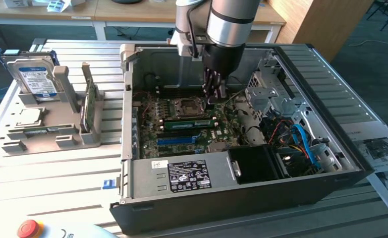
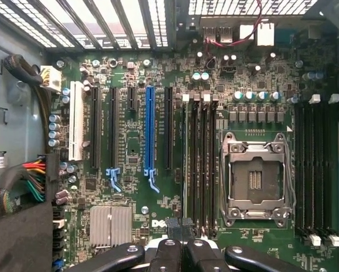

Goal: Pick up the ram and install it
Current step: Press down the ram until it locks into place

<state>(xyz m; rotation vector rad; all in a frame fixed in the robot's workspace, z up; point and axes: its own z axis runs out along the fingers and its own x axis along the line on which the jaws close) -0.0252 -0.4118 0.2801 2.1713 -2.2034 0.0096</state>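
The ram [image 1: 190,123] stands on edge in a slot of the motherboard [image 2: 127,170], next to the processor socket [image 2: 256,175], inside the open computer case [image 1: 247,198]. The tool [image 1: 210,99] hangs near the ram's end at the exterior view's right. Its fingers [image 2: 166,252] are drawn together and hold nothing I can see.

Gripper [image 2: 179,237] cut off by picture edge, arm [image 1: 230,20] cropped above, red button [image 1: 29,229] half cropped

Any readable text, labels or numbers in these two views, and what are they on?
None can be read.
Hard drive blue label: blurred.
Power supply black sticker: too small.
Motherboard white printing: too small.
Papers: blurred.
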